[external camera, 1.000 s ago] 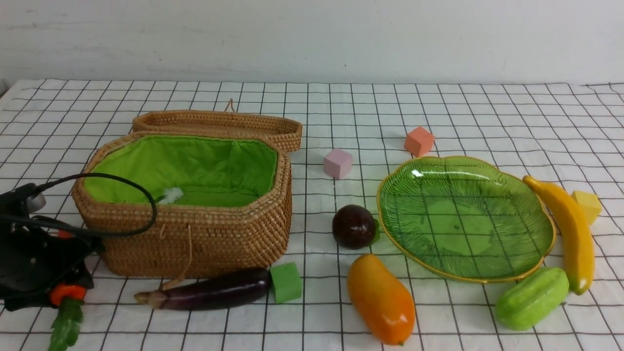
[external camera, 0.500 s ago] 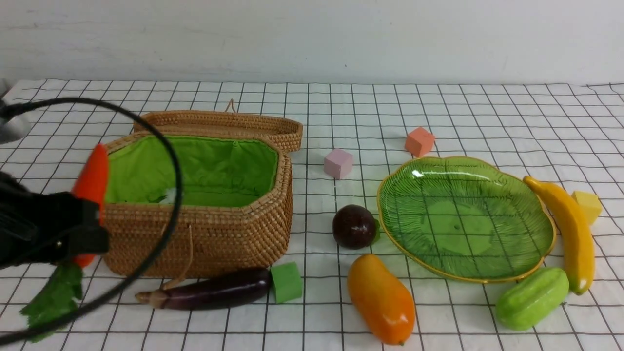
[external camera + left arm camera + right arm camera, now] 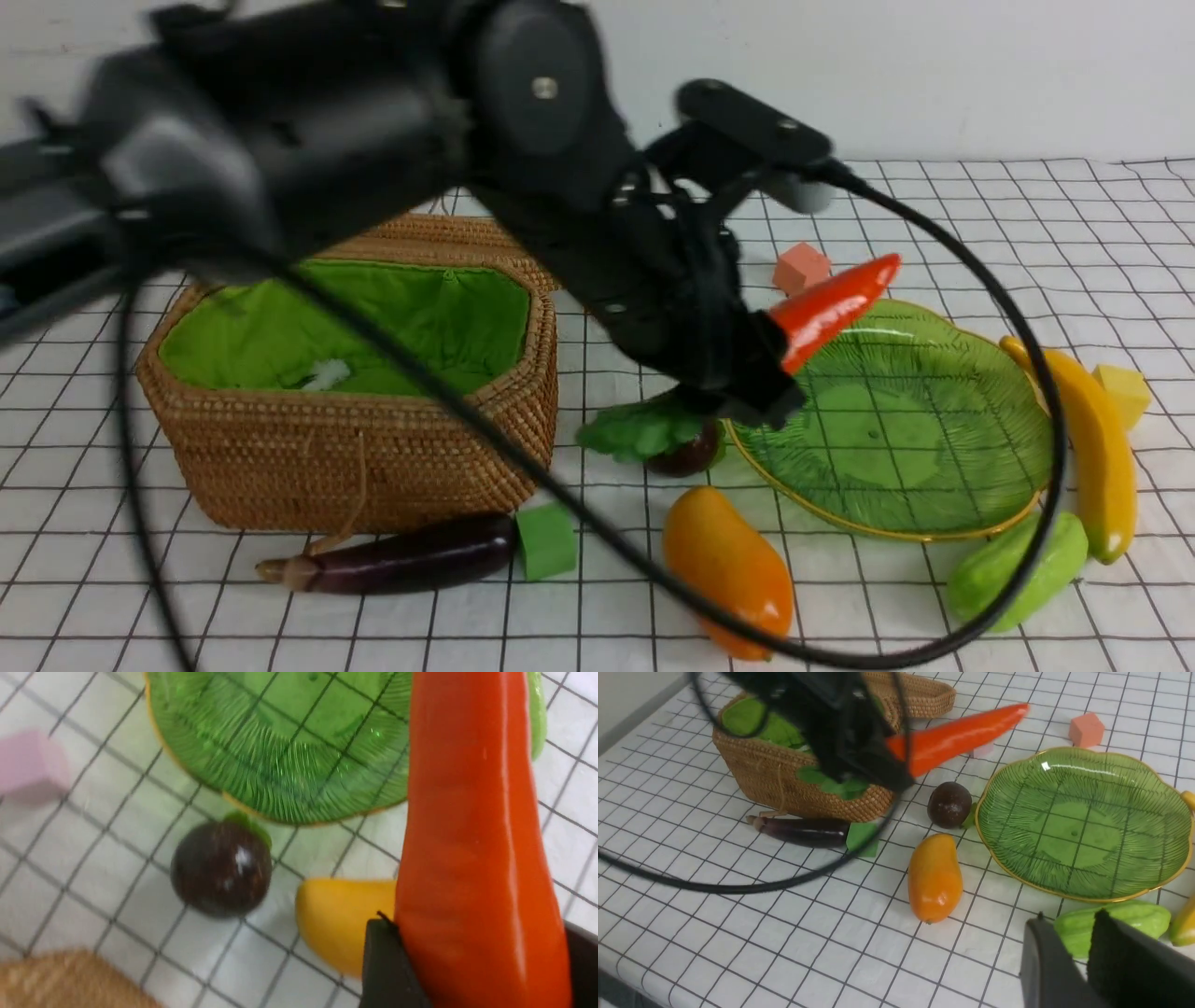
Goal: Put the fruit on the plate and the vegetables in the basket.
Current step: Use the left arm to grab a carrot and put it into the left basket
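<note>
The left gripper (image 3: 764,359) clamps the carrot (image 3: 831,303) near its leafy end and holds it aloft between the basket (image 3: 373,457) and the plate (image 3: 934,420), tip toward the plate, while the right gripper (image 3: 1083,961) hangs empty, jaws narrowly parted.

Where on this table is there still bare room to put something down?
Bare cloth lies near-left, in front of the eggplant, and behind the orange cube. The plate is empty. Crowded: between basket and plate, with round fruit, mango and carrot.
</note>
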{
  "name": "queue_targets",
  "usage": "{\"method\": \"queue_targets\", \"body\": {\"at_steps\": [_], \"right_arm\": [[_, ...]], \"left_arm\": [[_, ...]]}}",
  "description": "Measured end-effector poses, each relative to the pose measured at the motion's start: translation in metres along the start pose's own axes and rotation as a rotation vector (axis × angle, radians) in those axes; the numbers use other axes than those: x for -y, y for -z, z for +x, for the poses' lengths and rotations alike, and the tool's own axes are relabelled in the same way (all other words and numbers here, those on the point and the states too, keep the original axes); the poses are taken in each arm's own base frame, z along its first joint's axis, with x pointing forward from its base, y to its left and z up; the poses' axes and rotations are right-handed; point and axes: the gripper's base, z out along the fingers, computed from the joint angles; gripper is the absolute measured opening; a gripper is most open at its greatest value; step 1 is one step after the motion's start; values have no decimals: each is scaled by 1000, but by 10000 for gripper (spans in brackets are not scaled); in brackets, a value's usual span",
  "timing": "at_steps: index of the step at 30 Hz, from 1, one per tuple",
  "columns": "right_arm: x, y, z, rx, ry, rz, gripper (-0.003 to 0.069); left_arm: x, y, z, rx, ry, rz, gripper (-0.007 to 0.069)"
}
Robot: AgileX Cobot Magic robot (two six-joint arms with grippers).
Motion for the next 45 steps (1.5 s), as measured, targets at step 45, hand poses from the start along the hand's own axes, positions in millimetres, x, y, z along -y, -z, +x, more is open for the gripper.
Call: {"method": "queue_targets", "body": {"at_steps": [45], "right_arm": [[9,-13,9,-43,-6,41,186]], "left_arm": [[-184,55,101,-322,-175,-210,643]]}}
